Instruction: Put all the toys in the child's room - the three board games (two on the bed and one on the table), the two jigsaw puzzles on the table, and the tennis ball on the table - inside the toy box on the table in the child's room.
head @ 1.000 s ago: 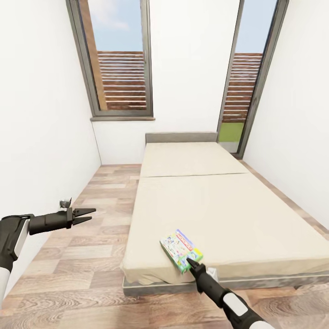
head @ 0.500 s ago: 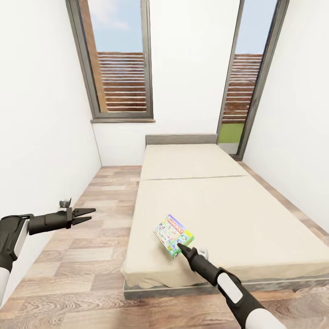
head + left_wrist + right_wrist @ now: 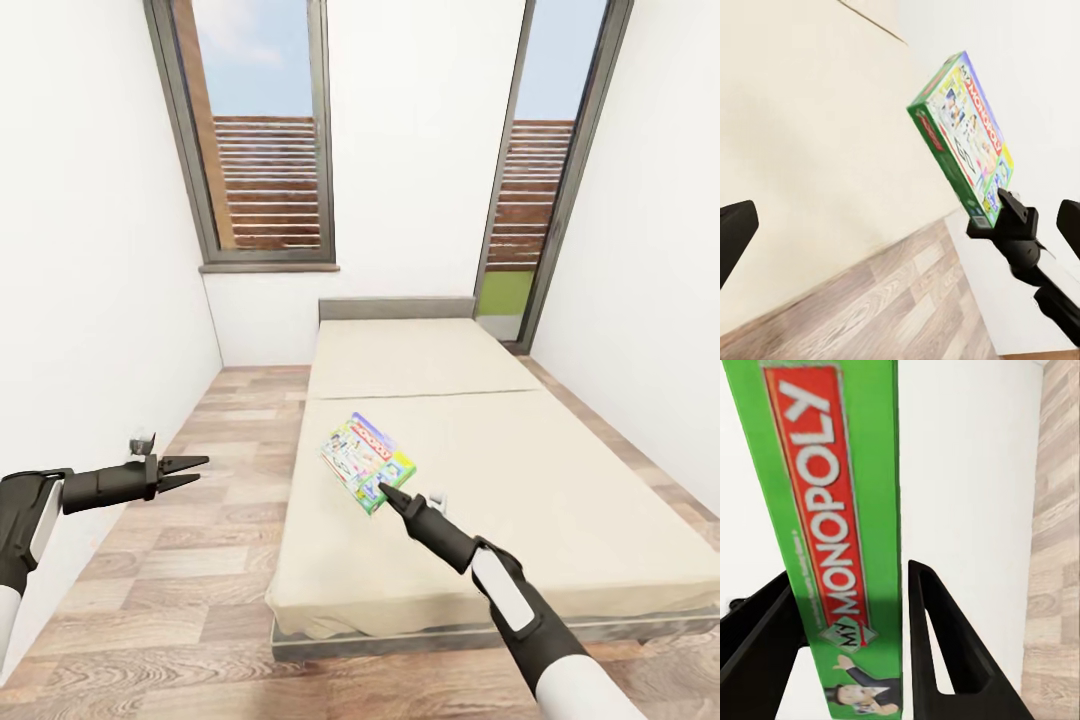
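Nearest the camera on the right, the right end effector [image 3: 384, 490] is clenched on one edge of a board game [image 3: 366, 461], a white-and-green box with a red logo, which sticks out beyond its fingers [image 3: 937, 645] towards the far left, lifted clear above the bed [image 3: 500, 470]. On the near left, over the wood floor [image 3: 200, 520], the left end effector [image 3: 195, 471] hangs released, well apart from the box. Farther off stand a white wall [image 3: 415, 150] and two dark-framed windows [image 3: 262, 130].

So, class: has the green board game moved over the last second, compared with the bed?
Yes. The board game, held in the right tool, has risen off the bed, away from its foot edge towards the mattress seam.
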